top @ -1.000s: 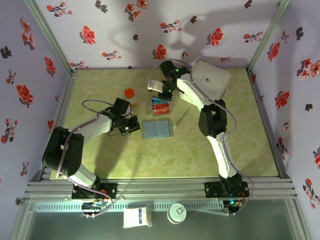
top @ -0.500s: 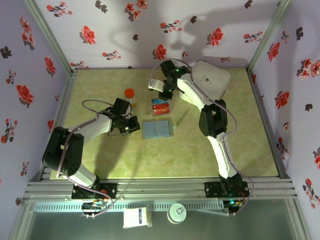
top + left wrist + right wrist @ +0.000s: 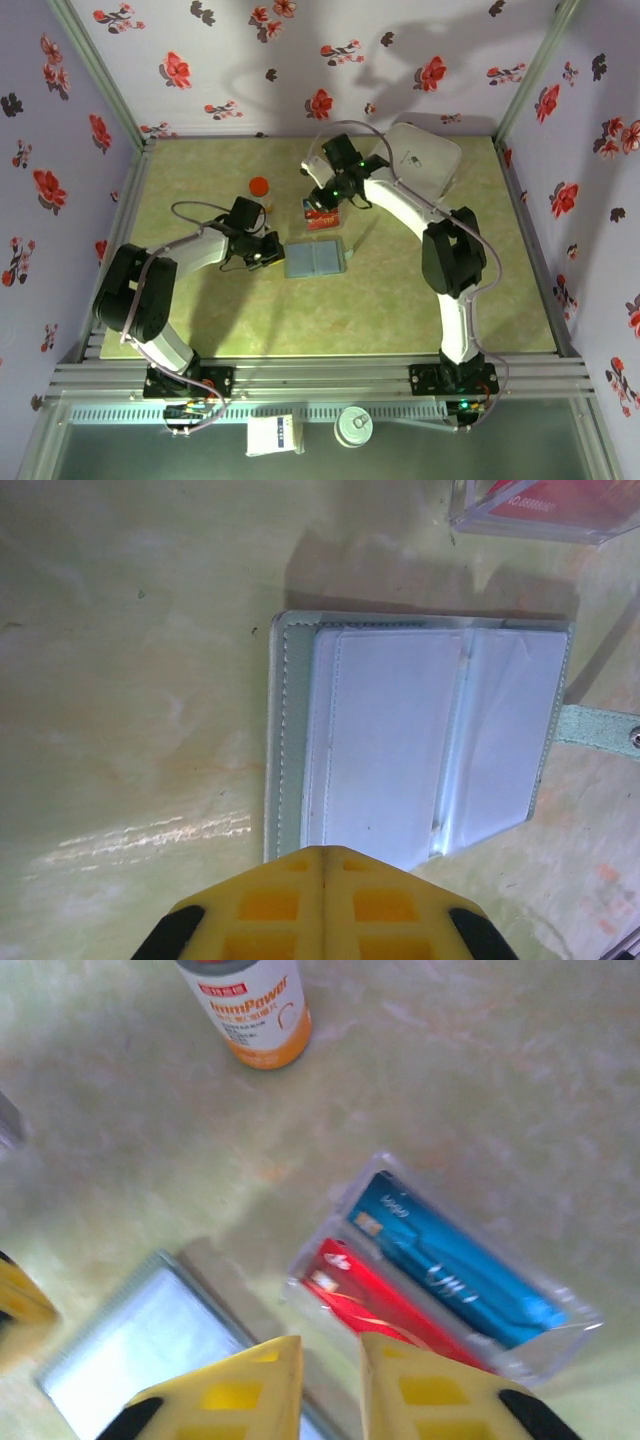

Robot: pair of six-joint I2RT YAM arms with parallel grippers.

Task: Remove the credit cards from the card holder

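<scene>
Left gripper (image 3: 322,872) closed at the card holder's (image 3: 420,740) edge; right gripper (image 3: 331,1362) slightly parted above the boxed credit cards (image 3: 440,1260).

The left fingers are pressed together with nothing between them, their tips over one edge of the holder, which is laid open and flat on the table (image 3: 250,320); contact cannot be told. The right fingers are held a little apart and empty. Below them the cards, one blue and one red, are laid side by side in a clear box (image 3: 572,1322), just beyond the holder. An orange-capped bottle (image 3: 250,1005) is stood nearby, and a white case (image 3: 428,160) is seen farther right.
</scene>
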